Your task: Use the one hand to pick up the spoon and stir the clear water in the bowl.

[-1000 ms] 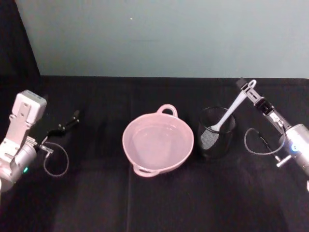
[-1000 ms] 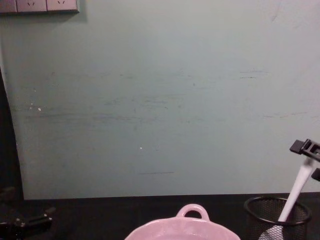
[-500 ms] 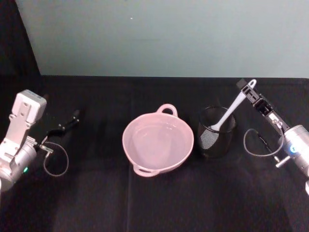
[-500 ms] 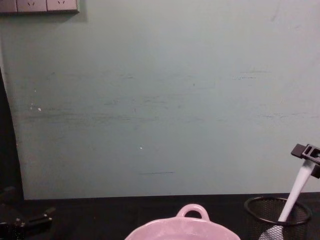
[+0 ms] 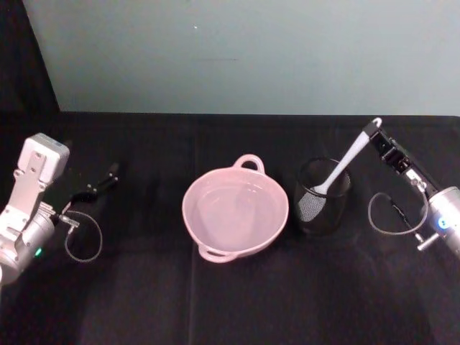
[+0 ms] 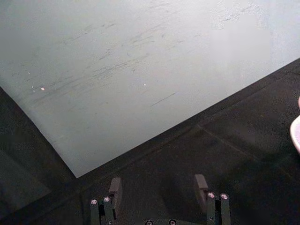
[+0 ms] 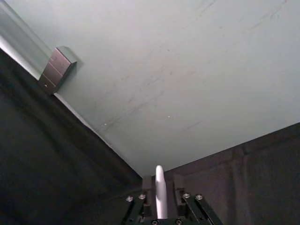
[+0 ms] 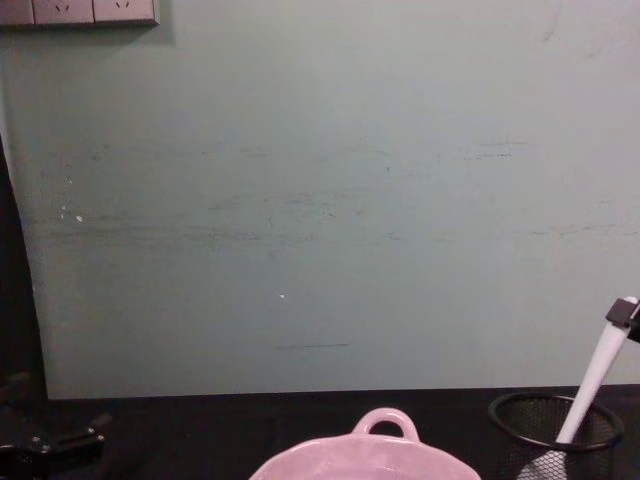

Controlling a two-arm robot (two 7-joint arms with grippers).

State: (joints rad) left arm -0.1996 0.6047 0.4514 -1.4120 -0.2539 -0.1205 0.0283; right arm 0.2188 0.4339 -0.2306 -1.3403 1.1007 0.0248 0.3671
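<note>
One step under way: right hand (image 5: 375, 134) jaws closing on the spoon (image 5: 346, 164) tip, left hand (image 5: 109, 174) idle, jaws spread; next, I reckon, lift it clear of the cup (image 5: 320, 212).

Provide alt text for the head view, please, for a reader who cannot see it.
The right gripper is closing on the handle tip of a white spoon leaning in a black mesh cup. A pink bowl of clear water sits beside the cup, and the left gripper is open at far left.

Bowl (image 5: 190, 208) glossy ceramic — cup (image 5: 320, 215) blk wire mesh; spoon (image 5: 348, 161) matt plastic.
</note>
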